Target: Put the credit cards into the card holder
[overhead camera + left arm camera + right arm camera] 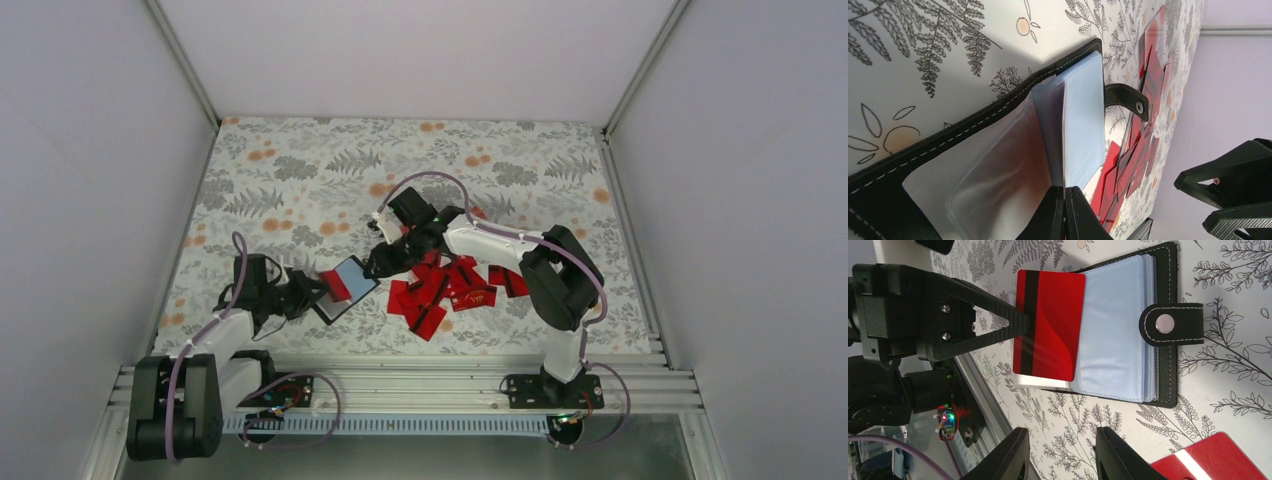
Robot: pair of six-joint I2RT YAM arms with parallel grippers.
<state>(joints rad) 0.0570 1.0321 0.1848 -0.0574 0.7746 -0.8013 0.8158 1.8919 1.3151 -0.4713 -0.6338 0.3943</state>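
**Card held at the open holder, right claw empty just past it**

Nearest the bases are the loose credit cards (445,295), a fanned heap on the table near the holder but apart from it. Next is the left gripper (1066,200), jaws shut flat on the long edge of a red card, holding it at the card holder (1170,365). The holder lies flat, with its snap tab (1170,323) on the side away from the left claw. That red card (1050,325) is held over the sleeves at the left-claw end, black stripe toward that claw (seated in a pocket or only held on top: cannot tell). Its long axis runs across the claw-to-tab line, and one long side faces the right claw.

Farthest is the right gripper (1060,457), jaws partly apart with nothing between them, just beside one edge of the holder. The card is ahead of its fingertips, a little off the line of the gap.

Judgement: the right arm is the free one and the nearer to the heap. Any nudge from it would run across the card's width.
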